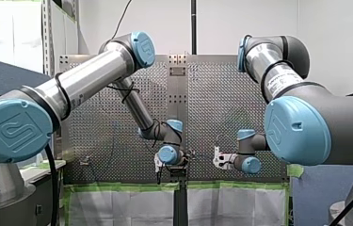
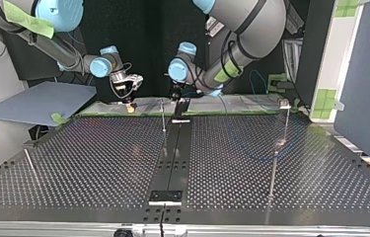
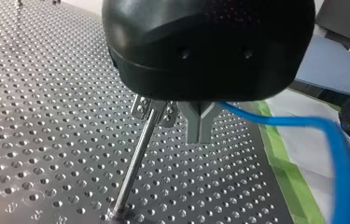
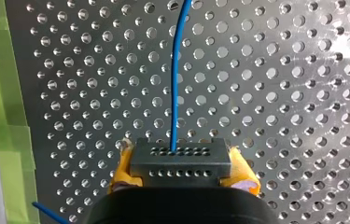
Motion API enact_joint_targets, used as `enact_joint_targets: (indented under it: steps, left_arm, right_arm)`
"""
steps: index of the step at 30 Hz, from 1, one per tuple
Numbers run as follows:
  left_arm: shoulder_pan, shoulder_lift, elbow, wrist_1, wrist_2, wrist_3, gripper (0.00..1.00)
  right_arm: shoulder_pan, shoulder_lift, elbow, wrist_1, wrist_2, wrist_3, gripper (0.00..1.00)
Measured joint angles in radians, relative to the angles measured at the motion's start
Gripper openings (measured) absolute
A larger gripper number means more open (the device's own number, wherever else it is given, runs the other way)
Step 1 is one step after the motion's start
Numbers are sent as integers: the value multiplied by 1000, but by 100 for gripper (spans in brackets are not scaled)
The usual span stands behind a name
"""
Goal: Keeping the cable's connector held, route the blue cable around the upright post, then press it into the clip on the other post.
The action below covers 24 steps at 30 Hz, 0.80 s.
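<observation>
The blue cable (image 4: 174, 84) starts at a dark, many-holed connector (image 4: 180, 156). My right gripper (image 4: 182, 170) has its yellow pads closed on the connector's two sides, low in front of the perforated panel (image 2: 98, 163) near its green-taped edge. From there the cable runs straight ahead across the holes. In the left wrist view it appears again, coming out beside the metal fingers of my left gripper (image 3: 199, 128) and curving away in a wide loop. Those fingers look pressed together. They seem to pinch the cable, though the contact itself is hidden under the black gripper body. The fingers hang just beside the top of a thin upright post (image 3: 135, 163) near the middle of the panel. As a judgement, the connector hold is in place and the routing round this post is only beginning, since no wrap around it can be seen. The other post (image 2: 284, 128) stands well apart at the top view's right, with its clip (image 2: 284, 103) on top and no cable visible in it, so the pressing-in is not yet done.
</observation>
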Motion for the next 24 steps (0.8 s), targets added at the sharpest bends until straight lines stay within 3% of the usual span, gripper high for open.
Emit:
enact_joint_targets:
  steps: [11, 24]
  left_arm:
    - [19, -12, 66, -23, 58, -70, 0]
    - [43, -17, 80, -27, 140, -169, 0]
  right_arm:
    - [0, 1, -3, -1, -6, 9, 0]
    - [0, 3, -8, -5, -5, 12, 0]
